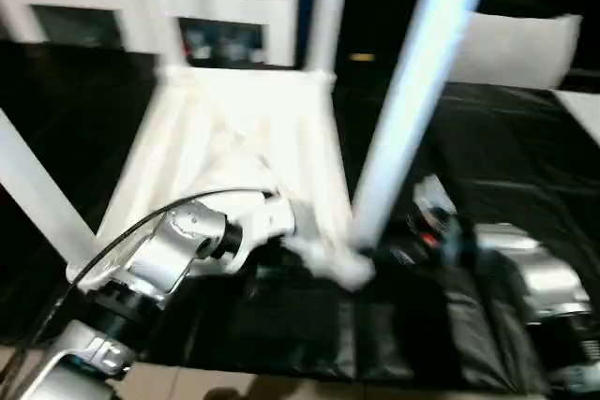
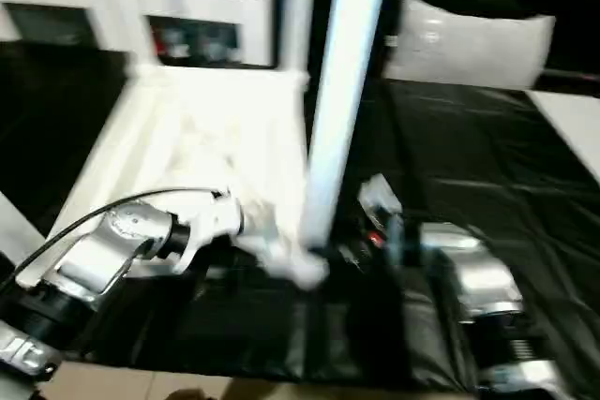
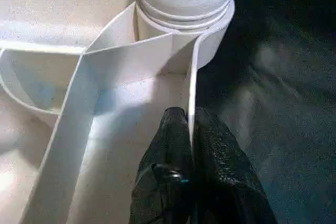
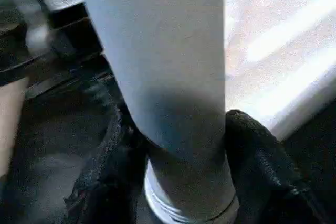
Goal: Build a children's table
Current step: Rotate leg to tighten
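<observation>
The white tabletop [image 1: 234,128] lies upside down on a black sheet, ribbed underside up. My left gripper [image 3: 189,116] is shut on its thin rim wall, close to the near right corner socket [image 3: 184,19]. A white leg [image 1: 412,100] rises tilted from that socket. My right gripper [image 4: 178,145] is shut around the leg's lower end, one black finger [image 4: 105,171] on each side. Another leg [image 1: 323,7] stands at the far right corner, and a third leg [image 1: 37,194] slants up at the near left.
A white cabinet [image 1: 141,7] with glass doors stands behind the tabletop. A grey pillow [image 2: 469,44] lies at the back right. The black sheet [image 1: 506,156] covers the surface to the right, with a white edge [image 2: 572,128] at the far right.
</observation>
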You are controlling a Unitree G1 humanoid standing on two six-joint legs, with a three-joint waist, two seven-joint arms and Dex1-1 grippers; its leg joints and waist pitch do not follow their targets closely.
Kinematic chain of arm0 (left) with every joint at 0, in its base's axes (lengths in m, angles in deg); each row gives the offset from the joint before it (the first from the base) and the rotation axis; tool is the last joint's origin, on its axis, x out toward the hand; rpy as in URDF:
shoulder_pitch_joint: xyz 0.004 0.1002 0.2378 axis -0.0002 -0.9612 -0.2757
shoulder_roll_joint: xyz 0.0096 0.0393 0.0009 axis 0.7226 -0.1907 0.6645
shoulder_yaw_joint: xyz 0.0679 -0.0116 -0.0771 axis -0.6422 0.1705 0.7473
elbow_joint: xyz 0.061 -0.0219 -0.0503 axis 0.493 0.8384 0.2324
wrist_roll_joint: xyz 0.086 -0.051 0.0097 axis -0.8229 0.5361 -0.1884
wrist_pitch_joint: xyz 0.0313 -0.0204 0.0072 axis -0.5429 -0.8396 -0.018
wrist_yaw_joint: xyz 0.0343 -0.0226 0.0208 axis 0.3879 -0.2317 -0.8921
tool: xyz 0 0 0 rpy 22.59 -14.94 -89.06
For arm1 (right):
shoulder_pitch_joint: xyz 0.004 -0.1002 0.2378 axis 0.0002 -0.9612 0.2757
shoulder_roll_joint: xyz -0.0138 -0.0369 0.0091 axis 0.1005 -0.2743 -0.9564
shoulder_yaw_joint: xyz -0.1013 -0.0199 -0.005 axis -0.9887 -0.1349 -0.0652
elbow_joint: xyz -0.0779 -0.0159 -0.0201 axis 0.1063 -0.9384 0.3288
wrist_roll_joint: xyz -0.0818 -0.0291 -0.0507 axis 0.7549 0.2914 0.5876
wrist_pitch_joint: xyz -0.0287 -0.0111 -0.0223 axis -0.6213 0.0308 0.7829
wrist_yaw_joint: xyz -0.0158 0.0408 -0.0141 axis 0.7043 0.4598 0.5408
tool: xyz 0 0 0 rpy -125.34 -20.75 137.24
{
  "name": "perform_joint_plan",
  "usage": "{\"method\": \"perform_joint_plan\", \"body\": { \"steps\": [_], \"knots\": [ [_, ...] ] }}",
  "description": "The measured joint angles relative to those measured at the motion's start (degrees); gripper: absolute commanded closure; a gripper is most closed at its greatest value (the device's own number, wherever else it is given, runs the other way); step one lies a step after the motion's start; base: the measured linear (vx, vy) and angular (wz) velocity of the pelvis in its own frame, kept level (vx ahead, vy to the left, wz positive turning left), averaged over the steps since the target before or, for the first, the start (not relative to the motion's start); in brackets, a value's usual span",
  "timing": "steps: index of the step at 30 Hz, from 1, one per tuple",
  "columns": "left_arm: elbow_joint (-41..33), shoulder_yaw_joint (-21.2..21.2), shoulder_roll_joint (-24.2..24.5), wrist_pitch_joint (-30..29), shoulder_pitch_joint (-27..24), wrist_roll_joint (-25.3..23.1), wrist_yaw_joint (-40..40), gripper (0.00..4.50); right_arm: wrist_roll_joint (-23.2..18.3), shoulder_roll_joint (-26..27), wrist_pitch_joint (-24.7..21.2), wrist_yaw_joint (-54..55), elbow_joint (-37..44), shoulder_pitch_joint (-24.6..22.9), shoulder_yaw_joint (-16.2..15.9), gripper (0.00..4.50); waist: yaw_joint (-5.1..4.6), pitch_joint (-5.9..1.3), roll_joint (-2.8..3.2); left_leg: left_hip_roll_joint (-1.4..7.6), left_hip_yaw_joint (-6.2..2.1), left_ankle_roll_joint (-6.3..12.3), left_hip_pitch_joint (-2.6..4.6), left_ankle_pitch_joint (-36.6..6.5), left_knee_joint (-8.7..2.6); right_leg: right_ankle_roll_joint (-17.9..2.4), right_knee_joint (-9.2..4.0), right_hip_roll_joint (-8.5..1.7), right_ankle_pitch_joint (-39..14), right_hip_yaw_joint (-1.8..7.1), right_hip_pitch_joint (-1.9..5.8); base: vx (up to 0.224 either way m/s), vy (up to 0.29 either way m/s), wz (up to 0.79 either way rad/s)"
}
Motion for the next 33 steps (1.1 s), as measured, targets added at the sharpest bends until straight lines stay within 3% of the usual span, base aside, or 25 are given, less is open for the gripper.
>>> {"method": "perform_joint_plan", "body": {
  "steps": [2, 4, 5, 8, 14, 24, 27, 30, 33],
  "knots": [
    [0.26, 1.21, -3.19, -2.89, 0.22, -1.23, -6.18, 4.5, 2.04, 3.44, -2.9, 10.29, 0.39, 1.43, 1.47, 2.55, -1.36, -0.02, -0.06, 0.04, -0.02, -0.03, 0.05, 0.02, -0.01, 0.0, -0.07, 0.04, 0.0, -0.09, 0.0, 0.0, 0.0, 0.0],
    [0.96, 1.91, -5.81, -4.52, 0.81, -2.36, -10.53, 4.5, 3.15, 6.34, -4.5, 17.61, 0.82, 2.35, 2.4, 2.55, -1.71, -0.03, -0.05, 0.04, -0.07, -0.03, 0.05, 0.02, -0.03, 0.0, -0.1, 0.05, 0.0, -0.16, -0.01, 0.0, 0.0, 0.0],
    [1.54, 2.75, -8.09, -5.76, 1.07, -2.78, -13.82, 4.5, 3.6, 8.5, -5.64, 22.47, 1.49, 2.34, 3.69, 2.55, -1.63, -0.06, -0.01, 0.04, -0.1, -0.03, 0.01, 0.02, -0.1, 0.0, -0.19, 0.06, 0.0, -0.19, 0.02, 0.0, 0.0, 0.0],
    [2.28, 3.22, -11.6, -7.36, 1.59, -3.25, -18.42, 4.5, 4.41, 11.57, -4.88, 28.74, 2.74, 1.44, 5.39, 1.89, -1.17, -0.2, 0.24, -0.01, -0.07, 0.0, -0.14, 0.0, -0.25, 0.06, -0.54, 0.06, 0.04, -0.15, 0.05, 0.0, 0.0, 0.0],
    [0.96, 1.94, -12.55, -7.98, 1.42, -3.19, -18.13, 4.5, 5.43, 12.33, -5.96, 31.49, 6.99, -1.93, 4.91, 1.43, 0.2, -0.36, 0.48, -0.12, 0.05, 0.38, -0.22, -0.24, -0.55, 0.16, -0.68, 0.04, 0.18, 0.12, 0.02, 0.026, 0.005, 0.02],
    [0.95, 0.51, -6.47, -2.12, 0.83, -2.58, -11.23, 4.5, 2.62, 4.15, -4.19, 17.64, 8.95, -2.82, 2.94, 0.65, 0.4, -0.37, 0.66, -0.09, 0.1, 0.27, -0.17, -0.17, -0.69, 0.17, -0.67, 0.07, 0.16, 0.1, -0.02, 0.0, 0.0, 0.0],
    [0.94, -0.16, -3.64, 1.22, 0.44, -1.68, -6.91, 4.5, 1.69, -3.1, -2.92, 8.13, 9.53, -3.96, 1.92, 0.55, 1.02, -0.32, 0.57, -0.08, 0.09, 0.27, -0.2, -0.17, -0.67, 0.18, -0.69, 0.07, 0.16, 0.09, 0.01, 0.0, 0.0, 0.0],
    [0.95, -0.36, -0.28, 3.83, 0.25, -0.69, -2.29, 4.5, 1.67, -6.34, -2.28, 2.88, 9.38, -4.15, 1.65, 0.45, 1.35, -0.32, 0.56, -0.06, 0.1, 0.28, -0.19, -0.16, -0.66, 0.17, -0.67, 0.07, 0.16, 0.09, 0.0, 0.0, 0.0, 0.0],
    [0.98, -1.24, 2.07, 6.31, 0.23, -0.43, 1.6, 4.5, 0.8, -9.0, -0.94, -2.85, 9.03, -4.14, 0.59, 0.45, 2.29, -0.32, 0.55, -0.05, 0.13, 0.28, -0.19, -0.16, -0.57, 0.16, -0.67, 0.06, 0.17, 0.09, 0.02, 0.0, 0.0, 0.0]
  ]
}}
